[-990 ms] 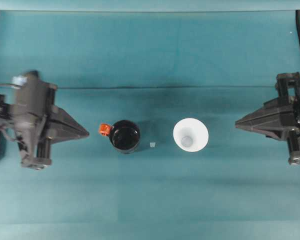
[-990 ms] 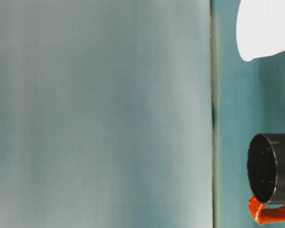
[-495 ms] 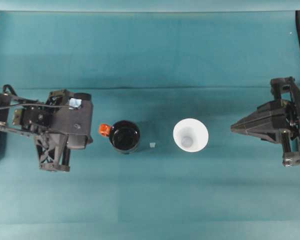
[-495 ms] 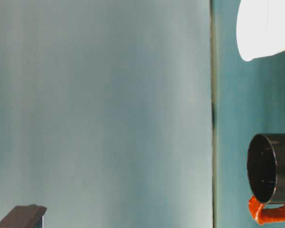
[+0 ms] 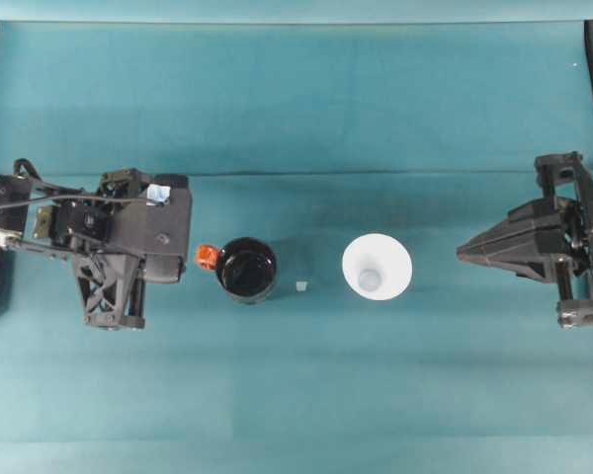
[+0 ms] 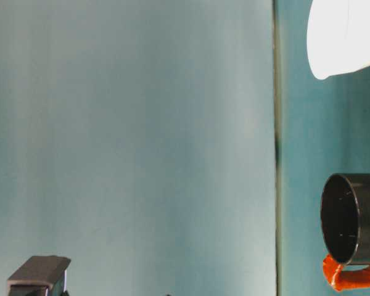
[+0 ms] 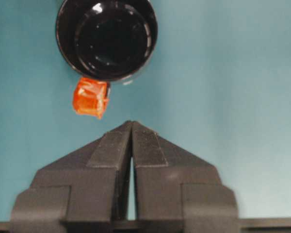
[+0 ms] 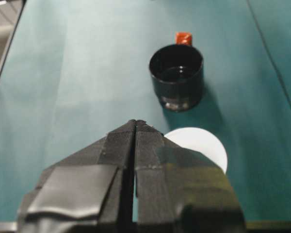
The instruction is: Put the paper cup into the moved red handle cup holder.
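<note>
The white paper cup (image 5: 377,267) stands upright right of the table's middle, also visible as paper cup (image 8: 203,145) and paper cup (image 6: 348,37). The black red handle cup holder (image 5: 246,269) stands left of it, its orange-red handle (image 5: 207,257) pointing left. My left gripper (image 7: 131,125) is shut with nothing in it, tilted down, its tips just short of the handle (image 7: 90,97) and the cup holder (image 7: 106,39). At the right edge, my right gripper (image 5: 462,251) is shut and empty. In the right wrist view the right gripper (image 8: 135,122) points at the paper cup, with the cup holder (image 8: 176,73) beyond.
A tiny pale scrap (image 5: 301,286) lies on the teal cloth between the cup holder and the paper cup. The left arm's dark body (image 5: 128,237) hangs over the table left of the holder. A dark part of the left arm (image 6: 40,274) shows in the table-level view.
The left arm has swung its wrist downward and moved right, closer to the holder's handle. The right gripper shifted slightly inward a second ago, then held. Cup and holder have not moved.
</note>
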Robot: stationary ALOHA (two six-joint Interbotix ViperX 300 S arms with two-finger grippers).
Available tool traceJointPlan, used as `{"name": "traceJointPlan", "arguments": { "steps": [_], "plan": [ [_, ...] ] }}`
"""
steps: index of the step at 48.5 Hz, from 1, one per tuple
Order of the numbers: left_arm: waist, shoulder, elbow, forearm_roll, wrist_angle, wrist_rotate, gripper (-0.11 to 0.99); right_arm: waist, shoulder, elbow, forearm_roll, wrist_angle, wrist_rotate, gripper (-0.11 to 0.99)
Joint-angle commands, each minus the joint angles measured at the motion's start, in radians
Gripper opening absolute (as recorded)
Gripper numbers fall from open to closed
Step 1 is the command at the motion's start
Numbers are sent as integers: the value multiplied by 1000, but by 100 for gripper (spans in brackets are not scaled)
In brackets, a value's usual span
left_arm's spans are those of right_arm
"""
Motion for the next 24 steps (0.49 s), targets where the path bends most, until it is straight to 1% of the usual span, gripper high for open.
{"name": "traceJointPlan", "arguments": {
  "steps": [1,2,4,9,12,14,16,18,19,24],
  "plan": [
    [12,6,-5,3,-9,5,20,-5,5,-20,3,2,8,-11],
    [14,8,-3,3,-11,5,25,-5,5,-21,2,3,8,-11],
    [18,20,0,3,-12,11,37,-5,5,-20,3,5,8,-11],
    [29,71,8,3,-14,35,69,-5,5,-20,2,9,8,-11],
    [37,110,9,3,-14,66,86,-5,5,-20,3,9,8,-11],
    [41,130,6,3,-14,83,94,-3,5,-21,3,9,8,-11],
    [46,149,2,3,-15,100,98,-5,5,-21,3,9,8,-11],
    [49,164,-3,3,-21,114,98,-5,5,-21,3,9,8,-11],
    [51,172,-5,3,-28,118,97,-5,5,-21,2,9,8,-11],
    [60,199,-20,3,-61,137,97,-5,5,-20,3,9,8,-11]
  ]
}}
